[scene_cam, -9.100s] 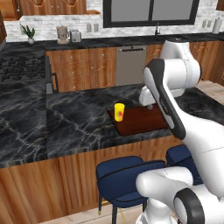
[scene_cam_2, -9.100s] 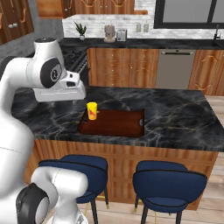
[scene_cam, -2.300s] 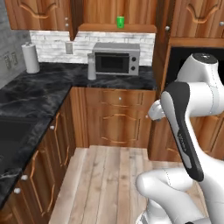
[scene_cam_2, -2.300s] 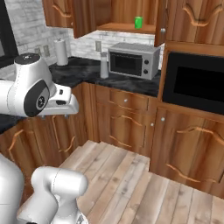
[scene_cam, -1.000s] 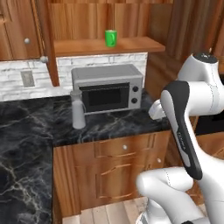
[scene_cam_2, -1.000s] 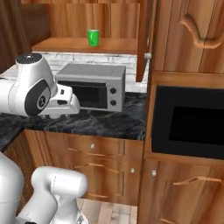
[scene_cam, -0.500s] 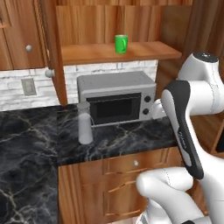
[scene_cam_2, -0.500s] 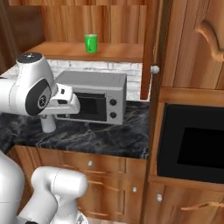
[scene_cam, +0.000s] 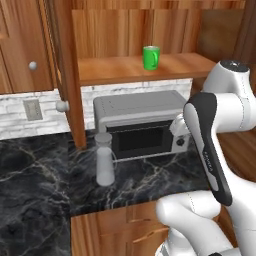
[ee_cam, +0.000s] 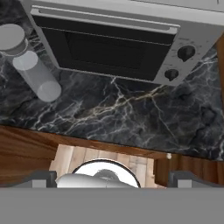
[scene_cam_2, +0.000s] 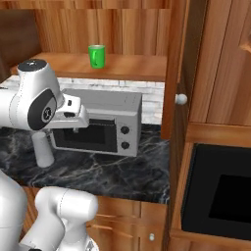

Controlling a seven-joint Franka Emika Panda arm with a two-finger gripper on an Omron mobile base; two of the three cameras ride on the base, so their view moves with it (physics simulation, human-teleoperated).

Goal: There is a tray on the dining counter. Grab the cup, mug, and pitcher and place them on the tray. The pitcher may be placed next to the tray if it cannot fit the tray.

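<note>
Pitcher (scene_cam: 104,165) upright on black marble surface (scene_cam: 40,175), just left of microwave (scene_cam: 142,122); green mug (scene_cam: 151,57) on shelf (scene_cam: 115,67) above; tool open, empty.

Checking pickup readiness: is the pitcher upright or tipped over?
Upright: the pitcher stands on its base on the counter beside the microwave.

pitcher (scene_cam_2: 42,147): upper half hidden behind the arm in right base view | pitcher (ee_cam: 29,61): cut by left edge in hand view | microwave (scene_cam: 142,124): right end with knobs partly behind the arm in left base view | microwave (ee_cam: 127,43): top cut by upper edge in hand view | black oven (scene_cam_2: 220,193): cut by right edge
</note>
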